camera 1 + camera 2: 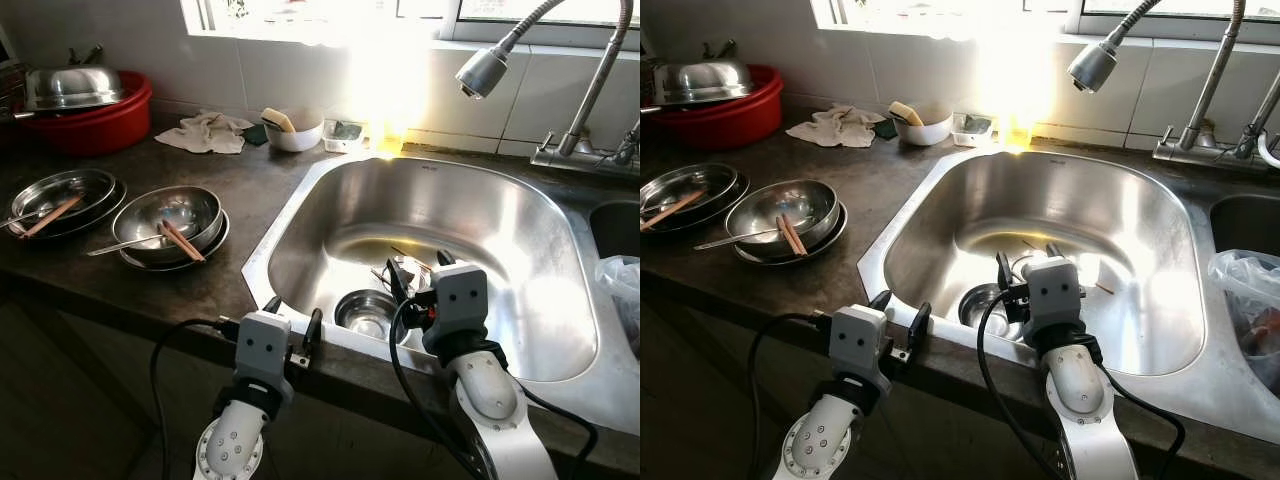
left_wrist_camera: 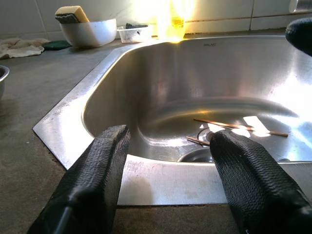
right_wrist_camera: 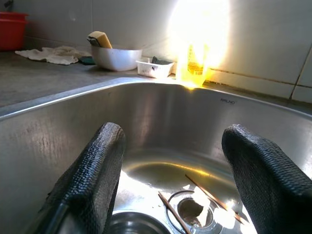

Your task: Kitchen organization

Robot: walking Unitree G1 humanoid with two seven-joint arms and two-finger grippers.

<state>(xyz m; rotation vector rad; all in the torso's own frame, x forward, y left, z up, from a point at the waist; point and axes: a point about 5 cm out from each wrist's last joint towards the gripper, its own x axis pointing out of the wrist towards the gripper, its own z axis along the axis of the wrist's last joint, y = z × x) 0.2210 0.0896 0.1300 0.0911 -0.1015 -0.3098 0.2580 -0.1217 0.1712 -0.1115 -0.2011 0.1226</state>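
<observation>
A steel sink (image 1: 520, 330) lies in front of me, with a small steel bowl (image 1: 366, 312) at its near wall and loose chopsticks (image 3: 204, 192) by the drain. My right gripper (image 1: 418, 275) hangs open over the sink, well above that bowl, holding nothing. Over the sink's front rim, at the near left corner, my left gripper (image 1: 293, 318) is open and empty. On the dark counter to the left a steel bowl (image 1: 170, 215) on a plate holds chopsticks (image 1: 182, 240) and a spoon (image 1: 120, 245). Further left, a second steel dish (image 1: 60, 195) also holds chopsticks (image 1: 48, 215).
At the back left, a red basin (image 1: 95, 120) carries a steel pot (image 1: 72, 85). Along the wall lie a crumpled cloth (image 1: 205, 132), a white bowl with a sponge (image 1: 293, 133) and a small tray (image 1: 343, 135). The faucet head (image 1: 483, 70) hangs over the sink. A plastic bag (image 1: 622, 285) sits at the right.
</observation>
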